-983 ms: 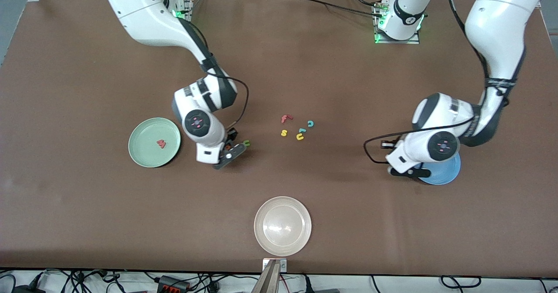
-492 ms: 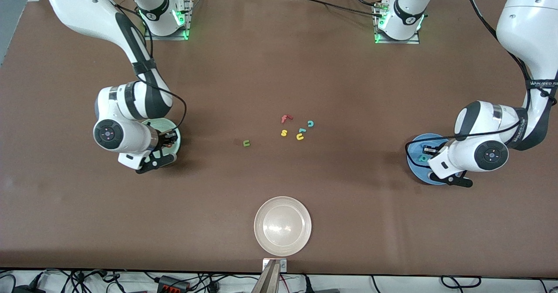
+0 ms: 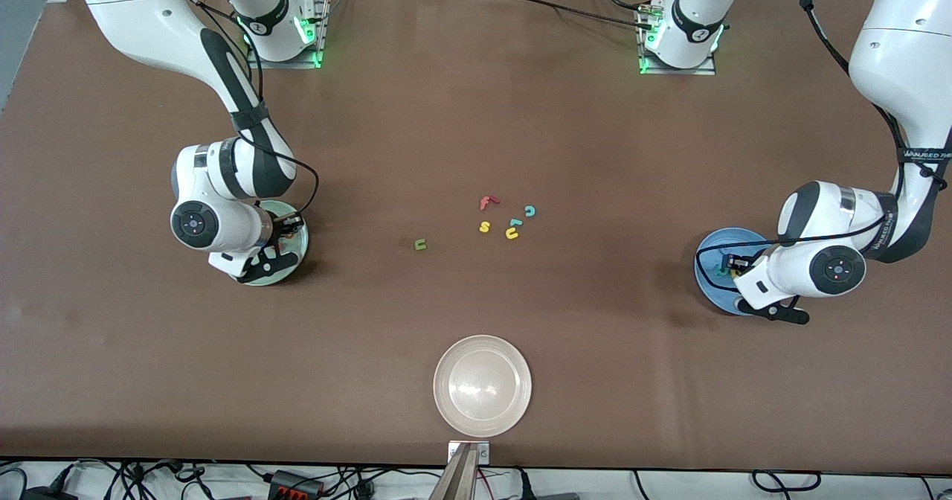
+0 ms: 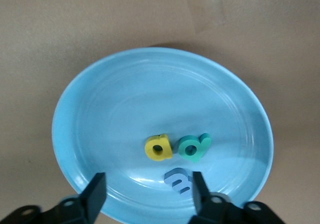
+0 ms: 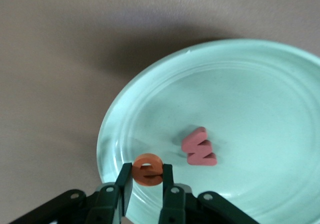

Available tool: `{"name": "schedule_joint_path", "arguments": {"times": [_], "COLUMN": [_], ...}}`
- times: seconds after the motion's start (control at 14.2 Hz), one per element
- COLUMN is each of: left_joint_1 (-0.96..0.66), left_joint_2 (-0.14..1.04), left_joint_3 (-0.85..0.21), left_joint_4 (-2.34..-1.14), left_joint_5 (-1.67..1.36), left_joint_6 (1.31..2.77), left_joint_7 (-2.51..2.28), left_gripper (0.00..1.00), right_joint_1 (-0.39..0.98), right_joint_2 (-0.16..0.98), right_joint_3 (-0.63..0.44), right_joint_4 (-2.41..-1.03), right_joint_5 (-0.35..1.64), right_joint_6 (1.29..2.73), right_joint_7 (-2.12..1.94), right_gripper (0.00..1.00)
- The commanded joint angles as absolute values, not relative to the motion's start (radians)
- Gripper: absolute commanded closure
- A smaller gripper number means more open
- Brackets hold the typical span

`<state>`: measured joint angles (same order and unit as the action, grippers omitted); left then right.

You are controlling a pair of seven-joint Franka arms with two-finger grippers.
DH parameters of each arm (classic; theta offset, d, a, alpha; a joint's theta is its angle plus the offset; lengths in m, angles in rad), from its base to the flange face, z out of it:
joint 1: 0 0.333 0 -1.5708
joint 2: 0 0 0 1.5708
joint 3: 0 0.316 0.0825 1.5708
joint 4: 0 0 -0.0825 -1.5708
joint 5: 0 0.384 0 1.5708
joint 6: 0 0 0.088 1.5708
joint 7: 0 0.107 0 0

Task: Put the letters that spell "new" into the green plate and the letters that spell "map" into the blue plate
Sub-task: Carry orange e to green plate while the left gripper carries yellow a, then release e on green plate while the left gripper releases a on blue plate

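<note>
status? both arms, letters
Left gripper open over blue plate; m, a, p in. Right gripper shut on orange e over green plate.

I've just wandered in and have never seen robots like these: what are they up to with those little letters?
They are sorting foam letters into plates. The right gripper holds an orange e over the green plate, where a salmon-red w already lies. The left gripper hangs open over the blue plate, which holds the yellow a, teal p and blue m. A green n lies on the table.
</note>
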<state>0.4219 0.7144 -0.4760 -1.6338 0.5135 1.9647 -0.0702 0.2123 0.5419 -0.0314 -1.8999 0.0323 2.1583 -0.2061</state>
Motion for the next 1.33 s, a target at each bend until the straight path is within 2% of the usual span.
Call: {"name": "schedule_joint_path", "arguments": {"times": [0.0, 0.21, 0.35, 0.42, 0.63, 0.77, 0.98, 1.12, 1.26], "left_joint_1": [0.428, 0.43, 0.43, 0.426, 0.426, 0.439, 0.436, 0.437, 0.416], "left_joint_2": [0.674, 0.614, 0.603, 0.603, 0.6, 0.579, 0.512, 0.499, 0.445], "left_joint_3": [-0.5, -0.549, -0.595, -0.616, -0.687, -0.73, -0.741, -0.749, -0.686], "left_joint_4": [-1.626, -1.621, -1.559, -1.525, -1.409, -1.359, -1.348, -1.274, -1.261], "left_joint_5": [0.534, 0.525, 0.499, 0.47, 0.462, 0.463, 0.46, 0.436, 0.332], "left_joint_6": [1.96, 1.941, 1.879, 1.832, 1.664, 1.545, 1.441, 1.369, 1.347], "left_joint_7": [-0.057, -0.058, -0.06, -0.067, -0.067, -0.063, -0.061, -0.057, -0.04], "left_gripper": [0.0, 0.0, 0.0, 0.0, 0.0, 0.0, 0.0, 0.0, 0.0], "right_joint_1": [0.206, 0.218, 0.265, 0.296, 0.382, 0.432, 0.497, 0.547, 0.563], "right_joint_2": [0.52, 0.499, 0.505, 0.511, 0.555, 0.581, 0.609, 0.65, 0.676], "right_joint_3": [-0.026, -0.018, -0.003, -0.003, -0.003, -0.005, -0.003, -0.005, -0.005], "right_joint_4": [-1.931, -1.901, -1.847, -1.814, -1.746, -1.714, -1.672, -1.637, -1.594], "right_joint_5": [0.026, 0.041, 0.044, 0.063, 0.146, 0.146, 0.138, 0.137, 0.138], "right_joint_6": [2.177, 2.172, 2.184, 2.184, 2.2, 2.203, 2.203, 2.203, 2.203], "right_joint_7": [-0.193, -0.192, -0.192, -0.189, -0.117, -0.103, 0.091, 0.228, 0.348], "right_gripper": [0.0, 0.0, 0.0, 0.11, 0.29, 0.31, 0.32, 0.37, 0.38]}}
